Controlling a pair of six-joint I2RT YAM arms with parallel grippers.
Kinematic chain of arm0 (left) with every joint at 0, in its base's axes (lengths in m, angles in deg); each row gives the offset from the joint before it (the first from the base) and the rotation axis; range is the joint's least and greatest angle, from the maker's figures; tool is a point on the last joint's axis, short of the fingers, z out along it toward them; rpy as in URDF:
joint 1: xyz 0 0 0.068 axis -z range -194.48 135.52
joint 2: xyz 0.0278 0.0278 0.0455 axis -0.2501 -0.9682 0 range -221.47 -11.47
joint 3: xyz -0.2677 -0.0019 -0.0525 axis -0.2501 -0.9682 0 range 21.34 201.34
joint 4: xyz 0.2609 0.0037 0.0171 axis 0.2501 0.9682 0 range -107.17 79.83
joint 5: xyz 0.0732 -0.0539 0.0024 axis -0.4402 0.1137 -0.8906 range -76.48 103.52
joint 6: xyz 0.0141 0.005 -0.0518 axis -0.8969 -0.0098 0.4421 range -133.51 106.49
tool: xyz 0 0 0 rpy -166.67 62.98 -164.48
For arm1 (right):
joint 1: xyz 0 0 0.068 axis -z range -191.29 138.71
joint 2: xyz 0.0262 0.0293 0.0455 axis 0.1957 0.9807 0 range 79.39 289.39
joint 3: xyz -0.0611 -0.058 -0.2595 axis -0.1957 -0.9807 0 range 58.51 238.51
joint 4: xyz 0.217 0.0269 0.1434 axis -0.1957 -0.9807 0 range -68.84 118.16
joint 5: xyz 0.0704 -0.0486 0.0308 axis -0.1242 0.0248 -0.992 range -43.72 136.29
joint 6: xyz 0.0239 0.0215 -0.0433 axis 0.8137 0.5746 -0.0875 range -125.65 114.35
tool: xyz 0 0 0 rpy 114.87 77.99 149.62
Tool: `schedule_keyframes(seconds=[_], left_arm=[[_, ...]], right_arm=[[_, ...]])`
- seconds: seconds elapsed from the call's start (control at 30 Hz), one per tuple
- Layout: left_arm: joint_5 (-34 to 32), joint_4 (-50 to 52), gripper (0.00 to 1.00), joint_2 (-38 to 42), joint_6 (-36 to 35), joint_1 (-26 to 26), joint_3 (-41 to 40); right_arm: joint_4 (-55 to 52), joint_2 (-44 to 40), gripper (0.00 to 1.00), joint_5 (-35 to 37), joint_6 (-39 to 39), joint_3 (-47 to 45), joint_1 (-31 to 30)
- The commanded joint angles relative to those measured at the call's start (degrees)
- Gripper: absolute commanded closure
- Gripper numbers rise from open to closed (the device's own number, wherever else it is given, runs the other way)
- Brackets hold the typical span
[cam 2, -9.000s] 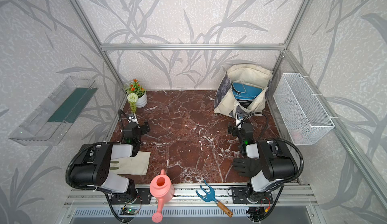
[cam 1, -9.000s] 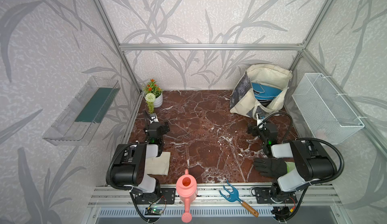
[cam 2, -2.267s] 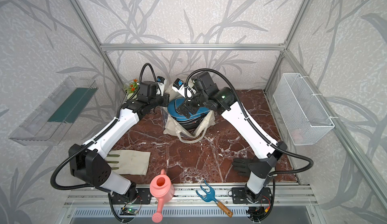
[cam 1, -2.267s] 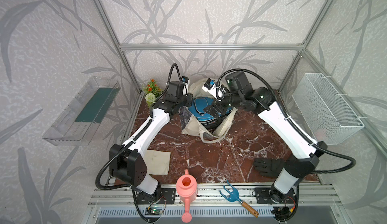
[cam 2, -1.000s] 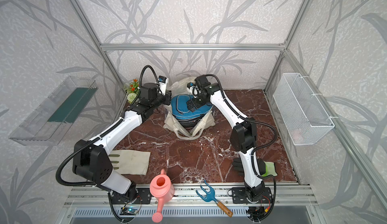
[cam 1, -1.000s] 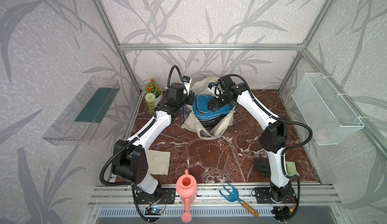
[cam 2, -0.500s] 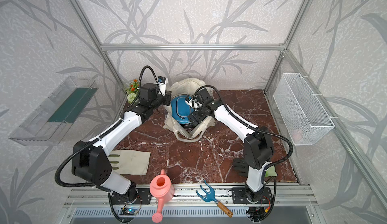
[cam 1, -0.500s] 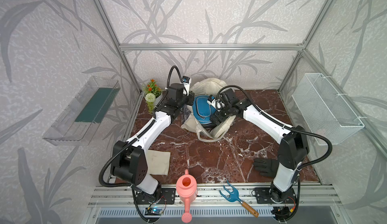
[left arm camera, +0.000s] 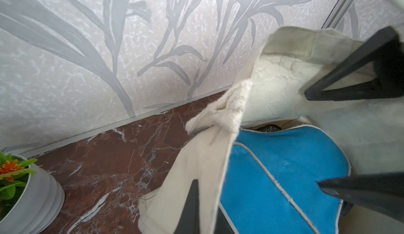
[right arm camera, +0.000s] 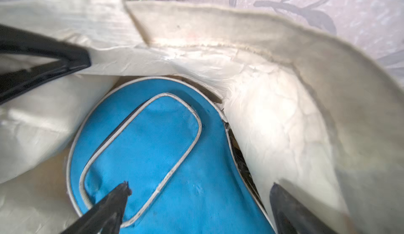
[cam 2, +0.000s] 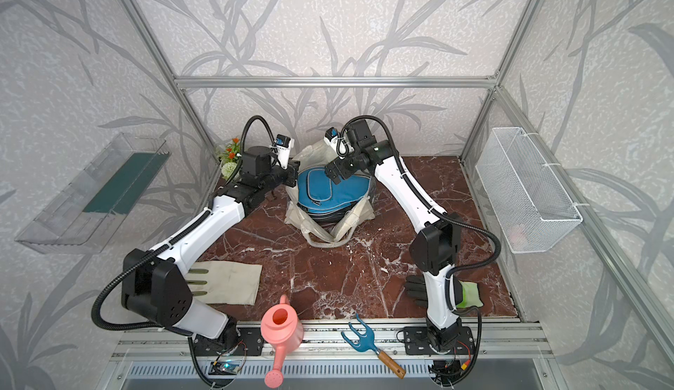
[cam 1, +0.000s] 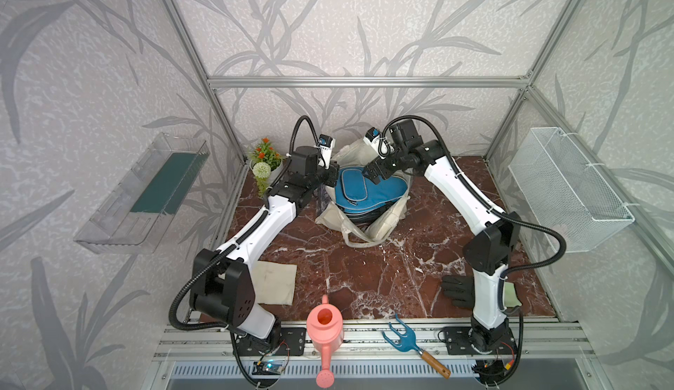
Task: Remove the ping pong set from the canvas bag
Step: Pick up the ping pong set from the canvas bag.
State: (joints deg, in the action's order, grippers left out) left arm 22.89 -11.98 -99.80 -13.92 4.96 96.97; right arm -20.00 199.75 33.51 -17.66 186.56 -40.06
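Handling: likely soft, light case [right arm camera: 153, 145]; pinch piped edge with spread right gripper [right arm camera: 200, 188], left gripper [cam 1: 324, 184] open at bag [cam 1: 379, 224] rim.

I see pale walls [cam 1: 328, 23] printed with grey leaves on three sides, held in an aluminium frame [cam 1: 364, 82]. The desk [cam 1: 364, 271] is red-brown marble with white veins, evenly lit. A clear shelf [cam 1: 109, 238] hangs on the left wall, a white wire basket [cam 1: 569, 191] on the right. A slotted rail [cam 1: 364, 337] edges the front.
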Motion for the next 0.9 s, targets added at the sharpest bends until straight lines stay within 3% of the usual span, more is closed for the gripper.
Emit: schedule_keyframes(seconds=[0.0, 0.13, 0.23, 0.33, 0.43, 0.5, 0.77, 0.87], left_arm=[[1.4, 1.7, 1.00, -1.4, -1.7, 0.3, 6.5], [-2.0, 10.4, 0.97, -6.4, -3.9, 0.2, 15.5], [-2.9, 18.0, 0.68, -10.1, -6.0, 0.3, 23.2], [-2.3, 22.8, 0.32, -12.8, -7.5, 0.2, 29.5], [-0.7, 25.5, 0.15, -16.0, -8.8, 0.1, 35.1], [0.4, 28.7, 0.11, -19.3, -9.8, -0.1, 40.3], [8.2, 52.9, 0.10, -41.8, -12.5, -0.4, 74.7], [8.7, 53.7, 0.12, -44.1, -12.1, -0.5, 76.6]], right_arm=[[-8.4, 7.0, 0.01, -2.4, 0.9, 6.3, 1.1], [-17.0, 13.4, 0.01, -2.2, 1.0, 18.2, 1.3], [-18.8, 13.9, 0.01, -2.3, 0.9, 18.9, 1.3], [-14.6, 10.1, 0.01, -2.3, 1.2, 11.3, 1.3], [-9.2, 5.5, 0.01, -2.5, 2.1, 2.1, 1.6], [-6.7, 3.2, 0.01, -3.2, 2.8, -2.6, 2.0], [-0.8, -3.6, 0.01, -5.1, 4.2, -14.6, 3.6], [0.8, -5.1, 0.01, -5.7, 4.4, -16.9, 4.2]])
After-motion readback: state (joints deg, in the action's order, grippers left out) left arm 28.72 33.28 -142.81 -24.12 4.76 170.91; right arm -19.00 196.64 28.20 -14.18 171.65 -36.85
